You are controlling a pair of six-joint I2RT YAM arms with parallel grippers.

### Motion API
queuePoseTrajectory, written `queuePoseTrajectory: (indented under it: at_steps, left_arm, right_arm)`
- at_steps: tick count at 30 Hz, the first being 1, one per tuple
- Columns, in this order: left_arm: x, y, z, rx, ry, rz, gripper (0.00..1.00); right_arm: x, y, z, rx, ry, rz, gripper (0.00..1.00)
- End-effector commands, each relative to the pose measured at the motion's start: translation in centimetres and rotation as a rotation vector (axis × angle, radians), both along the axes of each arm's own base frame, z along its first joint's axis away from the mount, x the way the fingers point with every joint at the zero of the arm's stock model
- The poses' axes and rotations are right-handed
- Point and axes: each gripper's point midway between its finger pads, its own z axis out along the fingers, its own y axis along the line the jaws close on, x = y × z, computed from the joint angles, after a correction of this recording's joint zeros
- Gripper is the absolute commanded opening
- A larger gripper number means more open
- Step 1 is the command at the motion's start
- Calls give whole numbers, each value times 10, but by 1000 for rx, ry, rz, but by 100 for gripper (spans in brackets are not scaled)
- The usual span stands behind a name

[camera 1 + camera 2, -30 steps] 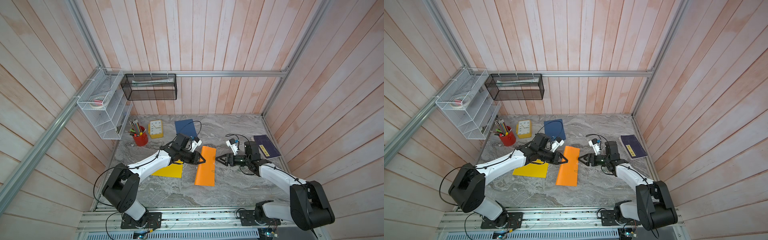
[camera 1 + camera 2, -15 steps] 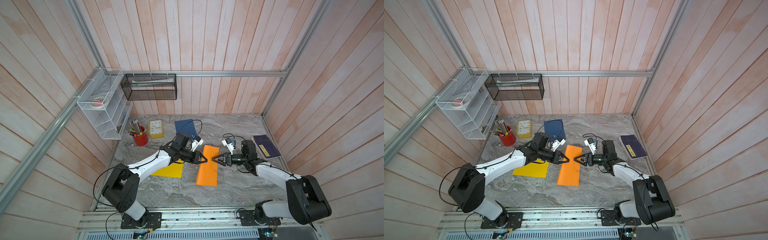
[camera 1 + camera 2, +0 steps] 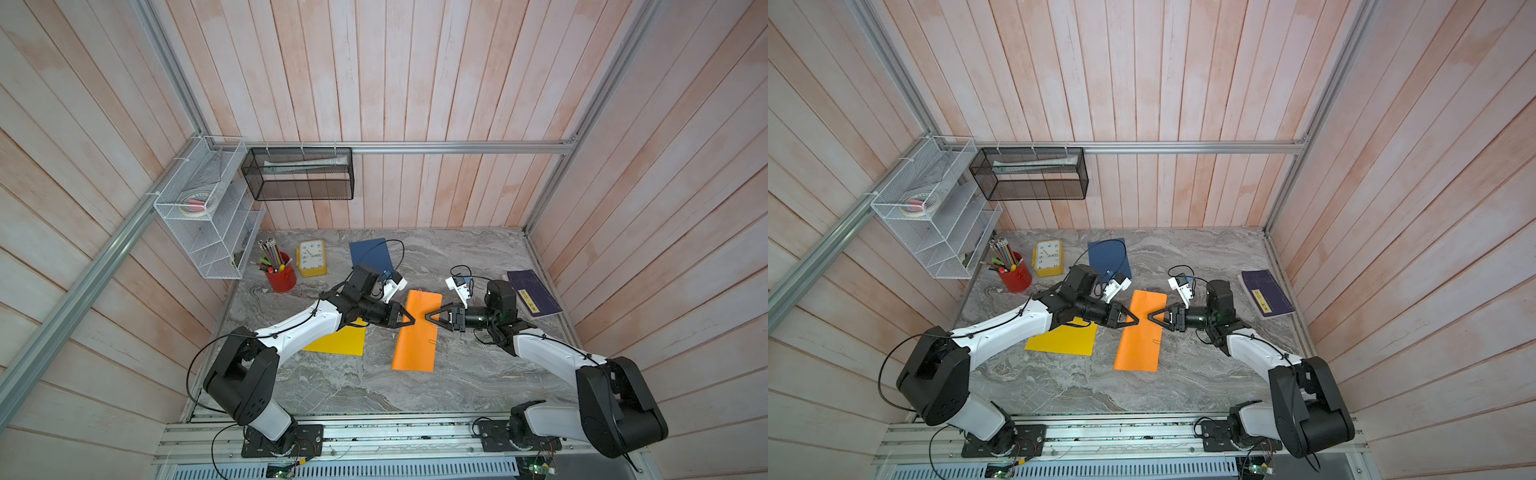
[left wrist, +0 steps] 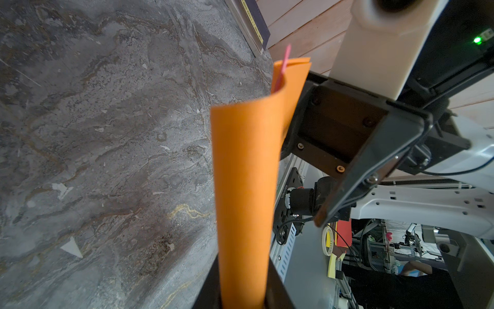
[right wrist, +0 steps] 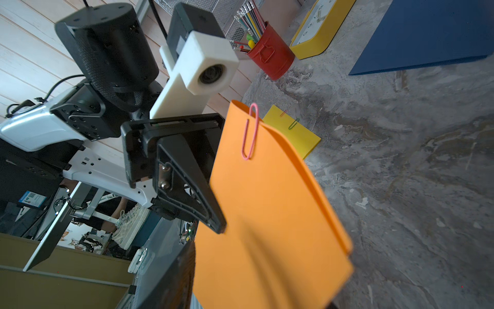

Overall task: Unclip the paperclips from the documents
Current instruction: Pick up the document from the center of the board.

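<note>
left claw (image 3: pixel 409 322): closed on one long edge of the orange sheet (image 3: pixel 415 353). in the left wrist view the paper rises straight out from between its jaws.
right claw (image 3: pixel 429 318): faces the left claw, tips near each other over the sheet. its jaws stand partly apart around the sheet's other side. i cannot tell whether they have hold of it.
orange sheet: in the middle of the desk (image 3: pixel 478 374), between the two arms. it has two leaves, and both wrist views show it bowed and raised off the stone.
pink paperclip (image 5: pixel 251 131): hooked over the orange sheet's far short edge, holding both leaves.
wire clip (image 3: pixel 432 341): on the orange sheet's long edge on the right arm's side, too small to tell its colour.
yellow sheet (image 3: pixel 338 341): flat on the desk, partly under the left arm, just beside the orange sheet. a green paperclip (image 5: pixel 293 123) and a reddish paperclip (image 5: pixel 284 113) sit on its edge.
blue sheet (image 3: pixel 371 254): flat at the back of the desk, beyond the left wrist.
others: a purple book (image 3: pixel 534 293) lies beside the right arm. a red pot (image 3: pixel 282 276) of pencils (image 3: pixel 270 249) and a yellow clock (image 3: pixel 311 257) stand at the back.
</note>
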Motion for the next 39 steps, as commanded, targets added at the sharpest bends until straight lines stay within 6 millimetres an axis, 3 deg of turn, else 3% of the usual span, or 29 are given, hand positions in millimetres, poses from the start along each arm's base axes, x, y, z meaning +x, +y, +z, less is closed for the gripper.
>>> queuePoseTrajectory:
  at_steps: [1,23,26,30,39]
  left_arm:
    - [-3,-3,16,-32,-42,-34,23]
    - [-6,-9,17,-21,-65,-61,21]
    - [-5,-8,18,-20,-67,-58,29]
    - [-3,-5,18,-12,-80,-49,52]
    - [9,13,27,-35,-137,-6,66]
  right_arm:
    - [-2,-2,8,21,-27,9,46]
    - [-6,0,6,17,-5,42,0]
    - [-7,-1,7,16,-7,46,0]
    - [-6,-3,11,10,-20,41,0]
    - [-11,-9,17,-3,-21,37,0]
